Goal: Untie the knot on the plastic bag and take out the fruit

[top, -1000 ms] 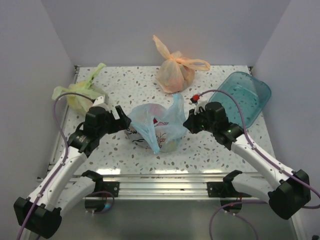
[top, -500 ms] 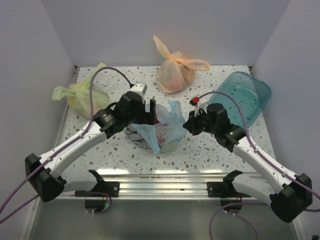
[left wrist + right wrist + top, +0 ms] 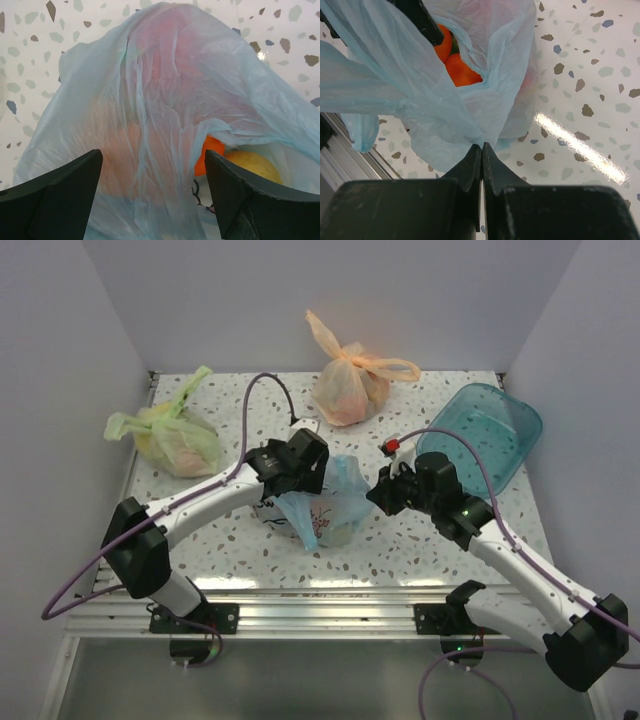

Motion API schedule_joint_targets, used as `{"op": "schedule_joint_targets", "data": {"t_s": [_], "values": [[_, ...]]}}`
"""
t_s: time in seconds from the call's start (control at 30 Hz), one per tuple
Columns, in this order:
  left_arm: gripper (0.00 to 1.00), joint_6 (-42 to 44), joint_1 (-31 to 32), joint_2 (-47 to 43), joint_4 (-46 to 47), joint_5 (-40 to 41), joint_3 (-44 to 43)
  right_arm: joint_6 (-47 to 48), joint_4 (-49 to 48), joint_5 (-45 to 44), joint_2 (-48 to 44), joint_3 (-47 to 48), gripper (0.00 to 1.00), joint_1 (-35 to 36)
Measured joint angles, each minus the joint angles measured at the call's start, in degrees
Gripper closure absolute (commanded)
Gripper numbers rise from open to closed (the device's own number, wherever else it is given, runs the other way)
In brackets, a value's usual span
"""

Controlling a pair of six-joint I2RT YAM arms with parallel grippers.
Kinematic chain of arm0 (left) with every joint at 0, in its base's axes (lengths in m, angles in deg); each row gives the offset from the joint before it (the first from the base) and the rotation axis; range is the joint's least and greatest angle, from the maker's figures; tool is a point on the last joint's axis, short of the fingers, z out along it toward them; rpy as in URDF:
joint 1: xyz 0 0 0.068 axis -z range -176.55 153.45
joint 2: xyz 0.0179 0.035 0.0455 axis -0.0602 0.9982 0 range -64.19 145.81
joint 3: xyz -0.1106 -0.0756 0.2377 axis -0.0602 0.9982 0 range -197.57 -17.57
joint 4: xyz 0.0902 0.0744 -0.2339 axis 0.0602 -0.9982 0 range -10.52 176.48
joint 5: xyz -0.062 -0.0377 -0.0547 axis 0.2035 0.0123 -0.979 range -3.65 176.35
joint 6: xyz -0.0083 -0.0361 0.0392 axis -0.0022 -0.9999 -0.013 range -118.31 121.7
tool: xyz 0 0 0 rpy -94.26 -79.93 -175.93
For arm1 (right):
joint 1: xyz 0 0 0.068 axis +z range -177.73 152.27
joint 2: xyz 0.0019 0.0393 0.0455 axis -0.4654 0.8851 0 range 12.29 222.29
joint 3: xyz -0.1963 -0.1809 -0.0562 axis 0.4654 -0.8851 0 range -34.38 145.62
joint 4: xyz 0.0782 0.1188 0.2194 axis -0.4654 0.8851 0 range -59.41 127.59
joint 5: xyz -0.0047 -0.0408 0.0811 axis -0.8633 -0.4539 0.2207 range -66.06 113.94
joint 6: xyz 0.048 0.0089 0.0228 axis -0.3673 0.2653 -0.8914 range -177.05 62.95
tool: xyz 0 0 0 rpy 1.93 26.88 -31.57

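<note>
The light blue plastic bag (image 3: pixel 322 502) lies mid-table with its mouth gaping. No tied knot shows; one loose handle ear (image 3: pixel 303 523) trails toward the front. My left gripper (image 3: pixel 300 472) is open right above the bag, its jaws straddling the bag's film (image 3: pixel 165 100). An orange fruit (image 3: pixel 210 150) and a yellow fruit (image 3: pixel 252 165) show through the opening beside its right finger (image 3: pixel 245 200). My right gripper (image 3: pixel 378 490) is shut on the bag's right edge (image 3: pixel 481 146) and holds it. Orange fruits (image 3: pixel 462 72) show inside the bag in the right wrist view.
A knotted green bag (image 3: pixel 170 435) sits at the back left. A knotted orange bag (image 3: pixel 350 380) sits at the back centre. A teal plastic tub (image 3: pixel 480 435) lies tilted at the right. The metal rail (image 3: pixel 320 590) runs along the table's front edge.
My left arm has swung from the bag's left side over to the bag, with its jaws open. My right gripper has kept its hold on the bag's edge.
</note>
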Motion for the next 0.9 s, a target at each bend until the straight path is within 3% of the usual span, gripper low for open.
{"op": "schedule_joint_targets", "data": {"t_s": [0.27, 0.57, 0.67, 0.7, 0.8, 0.83, 0.9], "values": [[0.21, -0.4, -1.6, -1.4, -0.6, 6.7, 4.1, -0.2, 0.1, -4.1, -1.2, -0.2, 1.00, 0.1], [0.32, 2.2, -18.6, -7.8, 1.5, 7.2, 9.3, -2.7, -0.2, -11.0, -1.3, -0.3, 1.00, 0.3], [0.49, 3.5, -22.0, -8.3, 3.0, 3.5, 9.9, -3.6, -1.4, -12.2, 0.1, 0.1, 1.00, 0.7], [0.64, 4.1, -23.0, -8.4, 3.5, 1.9, 10.0, -3.8, -1.8, -12.5, 1.1, 0.5, 1.00, 0.7], [0.83, 5.6, -25.6, -9.0, 4.6, -3.2, 10.1, -3.8, -2.4, -13.6, 4.9, 3.0, 1.00, 0.8], [0.94, 6.1, -26.5, -9.3, 4.6, -4.9, 10.0, -3.7, -2.3, -14.1, 6.6, 4.6, 1.00, 0.8], [1.00, 6.6, -28.2, -10.1, 4.5, -8.0, 9.7, -3.2, -2.4, -15.4, 10.2, 8.8, 1.00, 0.8]]}}
